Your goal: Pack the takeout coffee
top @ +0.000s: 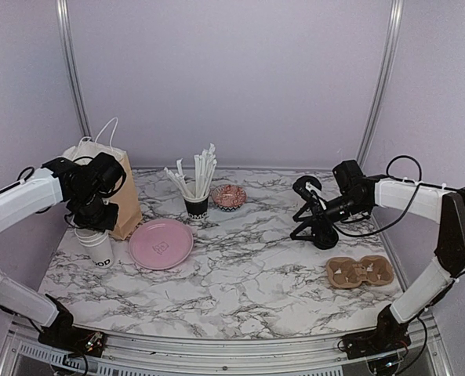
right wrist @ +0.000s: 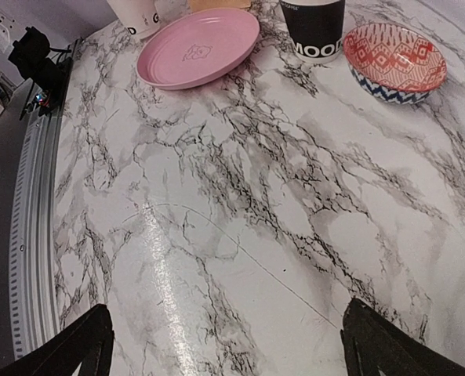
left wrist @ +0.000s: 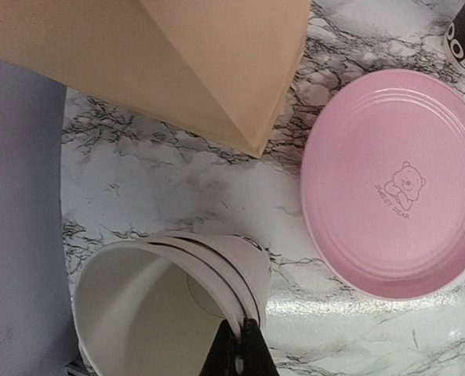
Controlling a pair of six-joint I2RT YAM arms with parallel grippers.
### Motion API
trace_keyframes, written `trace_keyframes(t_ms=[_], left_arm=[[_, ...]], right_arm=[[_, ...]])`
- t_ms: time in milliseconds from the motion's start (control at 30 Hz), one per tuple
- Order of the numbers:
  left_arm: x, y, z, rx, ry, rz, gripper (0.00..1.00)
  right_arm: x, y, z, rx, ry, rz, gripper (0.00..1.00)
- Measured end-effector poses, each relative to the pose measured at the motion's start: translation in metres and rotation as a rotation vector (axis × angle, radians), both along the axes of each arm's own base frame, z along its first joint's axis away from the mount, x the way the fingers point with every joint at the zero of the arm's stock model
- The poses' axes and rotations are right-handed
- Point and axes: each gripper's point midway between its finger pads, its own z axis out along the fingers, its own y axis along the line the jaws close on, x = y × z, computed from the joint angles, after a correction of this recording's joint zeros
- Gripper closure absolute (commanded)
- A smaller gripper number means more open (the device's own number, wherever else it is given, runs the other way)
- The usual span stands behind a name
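Observation:
The lidded takeout coffee is not in view. A stack of lidless white cups (top: 99, 249) with black lettering stands at the left, by the brown paper bag (top: 121, 192). My left gripper (top: 92, 220) is right above the stack. In the left wrist view it (left wrist: 244, 345) is shut on the rim of the nested cups (left wrist: 169, 305), one finger inside and one outside. My right gripper (top: 301, 210) is open and empty over the right side of the table. Its two fingers show wide apart in the right wrist view (right wrist: 236, 352).
A pink plate (top: 161, 243) lies right of the cup stack. A black cup of white straws (top: 197, 205) and a patterned bowl (top: 228, 196) stand at the back centre. A cardboard cup carrier (top: 360, 272) lies at the right.

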Motion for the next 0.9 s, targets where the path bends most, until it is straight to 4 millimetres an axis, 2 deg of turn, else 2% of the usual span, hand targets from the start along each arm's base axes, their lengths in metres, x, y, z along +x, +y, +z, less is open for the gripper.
trace_keyframes(t_ms=[267,467,567,633,700,800,900], left_arm=[[0.013,-0.003,0.027,0.058,-0.081,0.005,1.0],[0.01,-0.012,0.019,0.033,-0.048,-0.019,1.0],[0.008,-0.008,0.014,0.049,-0.007,-0.016,1.0],[0.013,-0.008,0.015,0.081,-0.028,-0.01,1.0],[0.009,-0.002,0.017,0.134,-0.018,-0.004,1.0],[0.008,-0.015,0.012,0.042,-0.004,-0.023,1.0],[0.0,-0.001,0.018,0.121,0.005,0.009,1.0]], right_arm=[[0.0,0.0,0.0,-0.001,-0.003,0.002,0.01],[0.0,0.0,0.0,-0.001,-0.007,0.007,0.01],[-0.001,0.0,0.0,-0.002,-0.008,0.009,0.01],[-0.001,0.0,0.0,-0.001,-0.007,0.011,0.01],[-0.001,0.0,0.0,-0.002,-0.009,0.013,0.01],[-0.002,0.001,0.0,-0.002,-0.01,0.018,0.01],[-0.003,0.001,-0.001,-0.003,-0.009,0.02,0.01]])
